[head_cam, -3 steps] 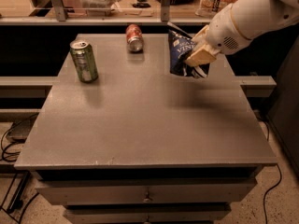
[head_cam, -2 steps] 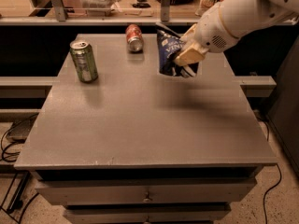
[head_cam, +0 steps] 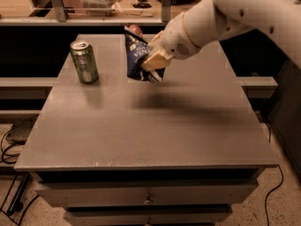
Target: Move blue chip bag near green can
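Observation:
The blue chip bag (head_cam: 136, 55) is dark navy with white lettering, crumpled and held upright above the grey table (head_cam: 146, 121), toward its back middle. My gripper (head_cam: 153, 60) is shut on the bag's right side, its tan fingers (head_cam: 156, 58) pinching it, with the white arm reaching in from the upper right. The green can (head_cam: 84, 61) stands upright at the table's back left, roughly a can's height to the left of the bag.
A red can (head_cam: 135, 28) lies at the table's back edge, mostly hidden behind the bag. A shelf with clutter runs behind the table. Drawers sit under the table's front edge. Cables lie on the floor at left and right.
My gripper has carried the blue chip bag leftward, from the table's back right toward the green can. The cans have not moved.

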Action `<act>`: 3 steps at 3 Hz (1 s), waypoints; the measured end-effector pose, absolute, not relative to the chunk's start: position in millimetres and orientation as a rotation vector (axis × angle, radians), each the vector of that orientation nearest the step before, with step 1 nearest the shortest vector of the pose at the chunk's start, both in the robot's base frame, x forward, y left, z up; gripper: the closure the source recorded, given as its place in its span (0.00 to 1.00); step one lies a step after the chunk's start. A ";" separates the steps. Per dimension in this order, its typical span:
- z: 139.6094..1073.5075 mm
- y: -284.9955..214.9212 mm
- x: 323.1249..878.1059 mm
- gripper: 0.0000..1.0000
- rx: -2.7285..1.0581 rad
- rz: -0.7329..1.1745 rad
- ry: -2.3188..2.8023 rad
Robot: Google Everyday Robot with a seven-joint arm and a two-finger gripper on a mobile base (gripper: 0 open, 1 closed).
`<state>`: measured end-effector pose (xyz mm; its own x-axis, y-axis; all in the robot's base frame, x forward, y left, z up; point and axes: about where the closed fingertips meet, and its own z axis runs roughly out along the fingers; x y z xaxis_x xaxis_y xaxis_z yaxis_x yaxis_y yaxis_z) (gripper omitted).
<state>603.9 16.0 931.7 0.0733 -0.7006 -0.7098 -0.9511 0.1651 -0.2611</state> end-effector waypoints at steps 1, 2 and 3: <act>916.7 37.9 612.8 0.75 -1.567 0.476 1.690; 904.3 60.9 620.7 0.53 -1.540 0.532 1.690; 894.0 80.6 628.5 0.30 -1.523 0.565 1.696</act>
<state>628.5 80.6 894.0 0.0140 -0.6257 -0.7799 -0.9685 0.1855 -0.1663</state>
